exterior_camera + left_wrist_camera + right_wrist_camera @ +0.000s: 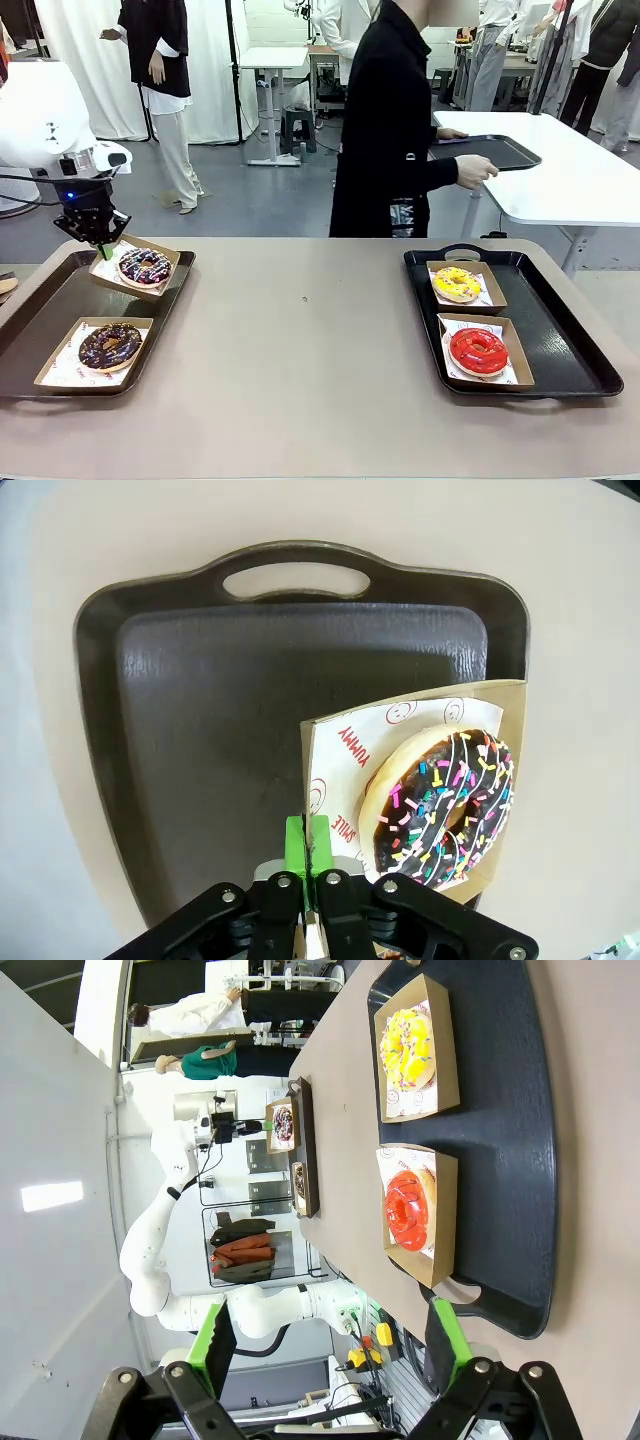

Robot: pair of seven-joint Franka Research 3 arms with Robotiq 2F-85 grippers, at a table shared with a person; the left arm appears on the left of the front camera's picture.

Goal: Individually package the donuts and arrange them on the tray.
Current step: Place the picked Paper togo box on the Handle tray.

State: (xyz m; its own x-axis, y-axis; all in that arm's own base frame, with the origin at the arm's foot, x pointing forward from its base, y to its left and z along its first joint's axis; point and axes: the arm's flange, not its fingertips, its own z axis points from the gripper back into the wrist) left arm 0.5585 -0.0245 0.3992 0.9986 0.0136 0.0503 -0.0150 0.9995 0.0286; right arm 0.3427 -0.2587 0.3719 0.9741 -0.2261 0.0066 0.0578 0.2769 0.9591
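The left gripper [103,245] pinches a brown cardboard tray [165,255] carrying the dark sprinkled ring donut [144,266] above a black plastic tray [60,300]; the right gripper [330,1335] hangs with jaws wide apart.

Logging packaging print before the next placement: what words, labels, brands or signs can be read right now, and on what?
"YUMMY": red print on the white liner of the brown cardboard tray holding the dark sprinkled donut, left wrist view.
"SMILE": red print on the same liner, by the shut left gripper.
Smiley-face signs: same liner.
Red print on the liners under the yellow donut, red donut and chocolate donut: too small to read.
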